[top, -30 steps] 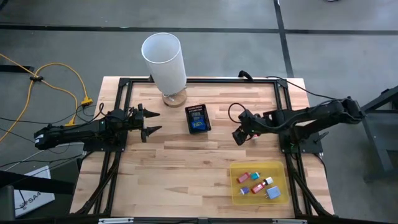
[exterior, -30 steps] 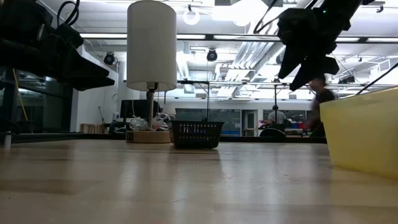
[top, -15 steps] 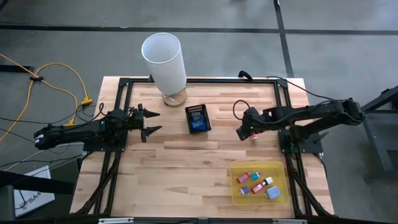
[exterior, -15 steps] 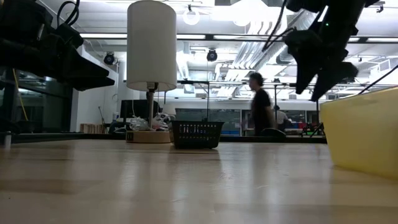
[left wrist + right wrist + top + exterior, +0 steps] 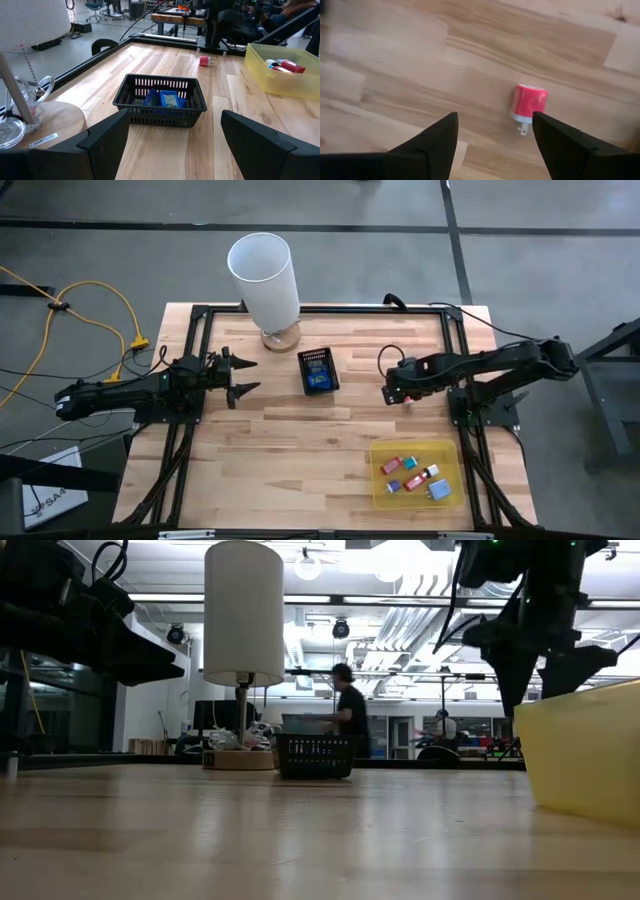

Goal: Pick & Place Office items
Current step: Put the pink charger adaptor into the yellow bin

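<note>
Right tool: the right tool (image 5: 392,393) hangs over the table (image 5: 300,450) right of centre in the high view, its fingers (image 5: 432,145) spread apart with nothing between them.
Red piece: a small red block (image 5: 528,101) with a white stub lies on the bare wood just ahead of the right tool, in the gap the spread fingers frame but nearer the right-hand finger in the right wrist view. The tool is not touching it. In the high view it is a red speck (image 5: 406,398) just beside the tool tip, on its lower-right side.
Left tool: the left tool (image 5: 240,377) waits at the left-middle of the high view, jaws wide apart and empty, pointing toward the black mesh box (image 5: 319,371).
Mesh box: it stands at upper centre of the high view, holding blue and dark pieces (image 5: 166,99).
Yellow tray: the deep translucent yellow tray (image 5: 450,450) sits at the lower right of the high view, well apart from the right tool. Small red, teal, purple and pale blue pieces (image 5: 412,475) lie inside.
Lamp: a white-shaded lamp (image 5: 264,278) stands at the top of the table, just above and left of the mesh box.
Room: in the low view a person (image 5: 350,715) is seen far behind the table.
</note>
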Motion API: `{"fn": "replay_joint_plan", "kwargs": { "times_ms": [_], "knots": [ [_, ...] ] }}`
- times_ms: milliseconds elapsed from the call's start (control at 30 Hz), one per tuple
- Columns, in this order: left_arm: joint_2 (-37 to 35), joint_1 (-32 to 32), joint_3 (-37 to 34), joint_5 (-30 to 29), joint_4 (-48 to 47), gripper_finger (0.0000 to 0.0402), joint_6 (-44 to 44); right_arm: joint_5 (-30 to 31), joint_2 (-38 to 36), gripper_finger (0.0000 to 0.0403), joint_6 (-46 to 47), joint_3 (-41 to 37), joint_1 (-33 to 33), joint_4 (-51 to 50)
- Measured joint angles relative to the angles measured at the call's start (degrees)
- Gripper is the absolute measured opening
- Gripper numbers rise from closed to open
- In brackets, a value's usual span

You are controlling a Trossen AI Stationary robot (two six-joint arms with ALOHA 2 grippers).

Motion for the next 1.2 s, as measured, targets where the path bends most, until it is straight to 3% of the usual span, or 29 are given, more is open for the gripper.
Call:
{"fn": "replay_joint_plan", "kwargs": {
  "times_ms": [367, 700, 1200],
  "knots": [
    [-0.01, -0.01, 0.00, -0.02, 0.00, 0.0308, 0.00, -0.08, 7.11, 0.0243, 6.55, -0.02, -0.04, -3.69],
    [-0.01, 0.01, 0.00, 0.00, 0.00, 0.0308, 0.00, -0.08, 8.25, 0.0243, 10.80, -0.10, -0.04, -4.50],
    [0.00, 0.01, 0.00, 0.00, 0.00, 0.0308, 0.00, -1.57, 8.28, 0.0243, 6.67, -9.10, -4.11, 7.49]
  ]
}}
